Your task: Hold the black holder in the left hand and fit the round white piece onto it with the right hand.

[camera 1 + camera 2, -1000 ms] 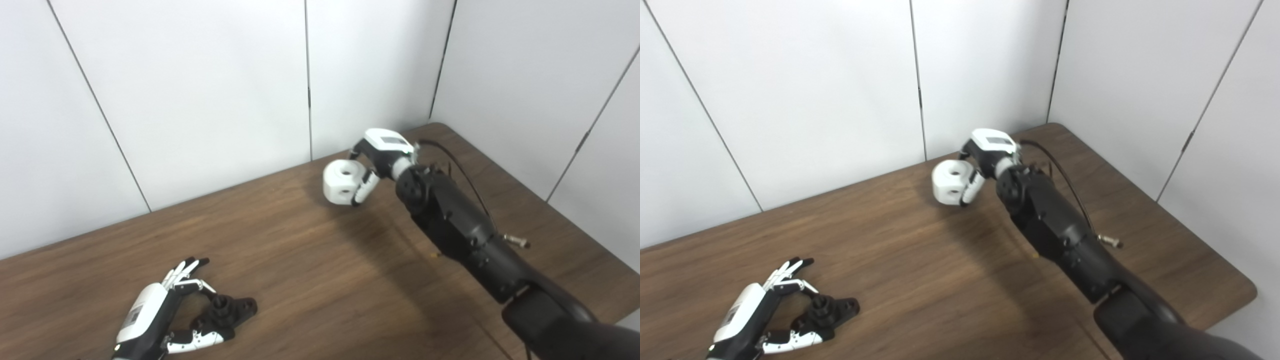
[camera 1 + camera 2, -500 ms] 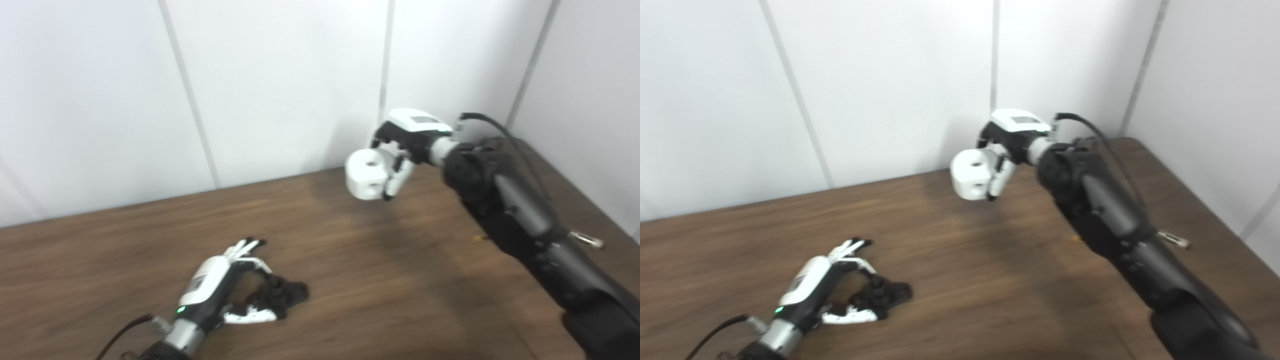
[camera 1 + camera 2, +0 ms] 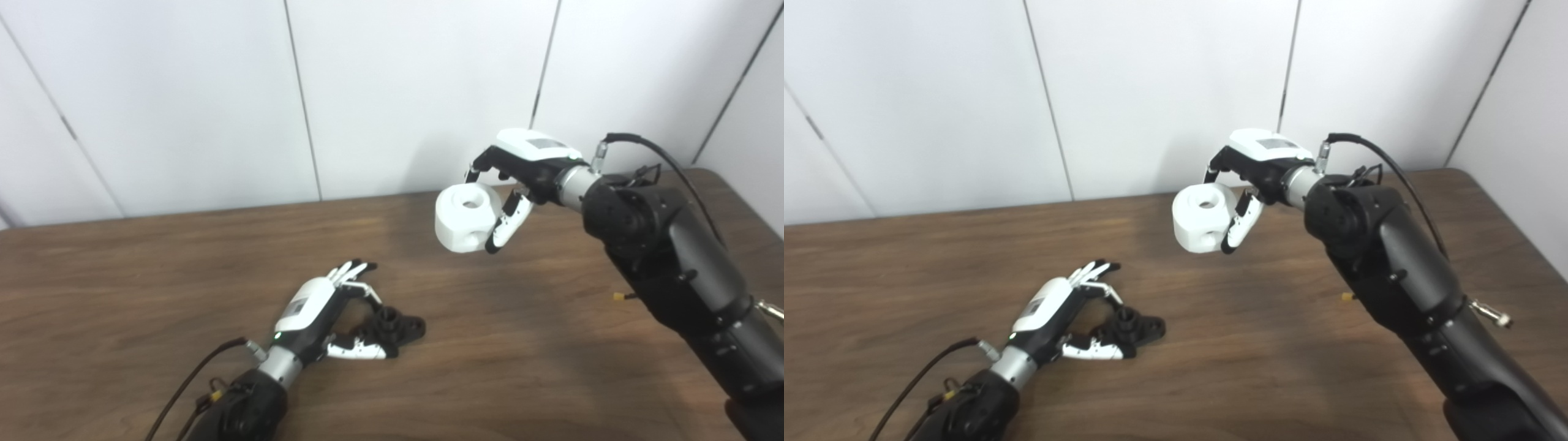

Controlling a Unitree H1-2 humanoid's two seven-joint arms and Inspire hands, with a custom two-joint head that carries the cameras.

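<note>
On the left, low on the wooden tabletop (image 3: 153, 257), the left hand (image 3: 309, 309) lies beside a black holder (image 3: 392, 327). Its fingers (image 3: 358, 350) are held open beside the holder's near end, with a thumb along one side. The holder rests on the wood, not lifted. Whether the fingers actually press on it or are only close to it cannot be told from either view.

To the right and well apart, higher up, the right hand (image 3: 1255, 174) holds the round white piece (image 3: 1202, 218) in the air above the tabletop. Its fingers (image 3: 1240, 226) and thumb pinch the piece from its right side, and a round hole in the piece's top faces upward.

As a judgement of progress: the white piece has been picked up, so the right hand's share is begun. The holder seems not yet raised or firmly held, and the two parts are nowhere near meeting. Left to do: secure and lift the holder, bring the piece across to it, line up the hole, and press it on.

Count: one black holder, one round white piece, two robot hands, one tabletop. Plain white wall panels (image 3: 416, 92) stand behind.
</note>
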